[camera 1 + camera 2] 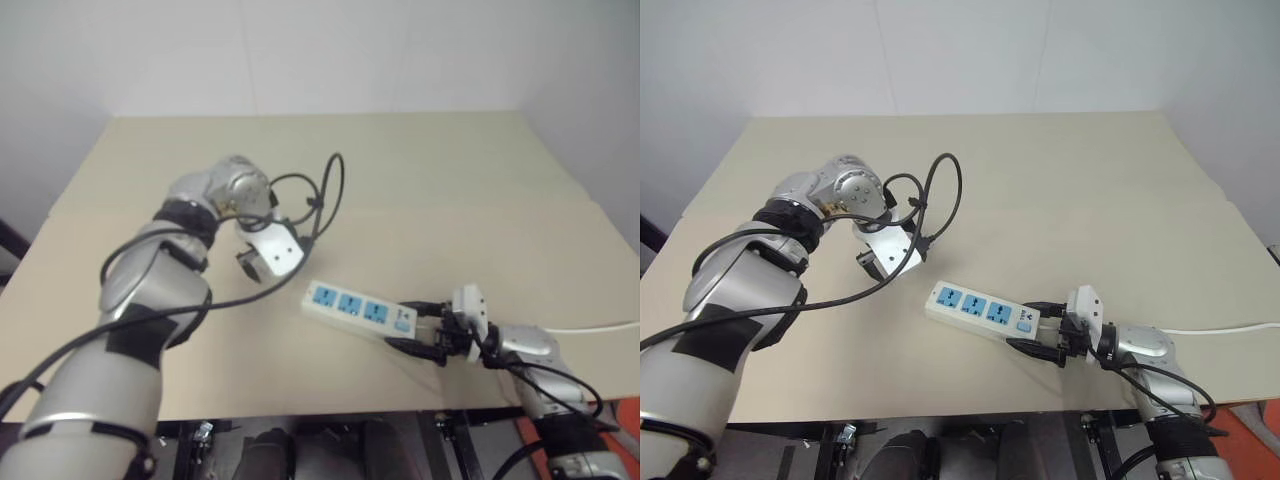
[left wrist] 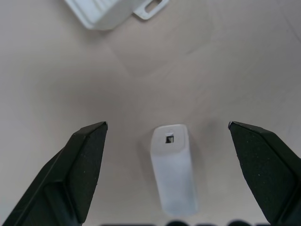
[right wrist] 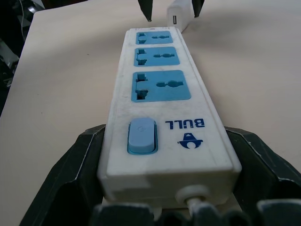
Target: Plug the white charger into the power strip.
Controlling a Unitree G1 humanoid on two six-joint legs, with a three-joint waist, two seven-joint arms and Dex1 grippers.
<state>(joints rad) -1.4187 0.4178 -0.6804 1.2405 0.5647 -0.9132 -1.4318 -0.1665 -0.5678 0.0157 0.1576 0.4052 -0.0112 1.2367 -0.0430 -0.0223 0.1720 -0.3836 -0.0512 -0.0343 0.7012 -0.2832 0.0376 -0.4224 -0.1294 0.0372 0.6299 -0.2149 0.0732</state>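
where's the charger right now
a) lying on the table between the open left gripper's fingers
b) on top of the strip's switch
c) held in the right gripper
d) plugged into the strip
a: the left wrist view shows the charger lying on the table between the left gripper's spread fingers, touching neither, while the right gripper holds the strip.
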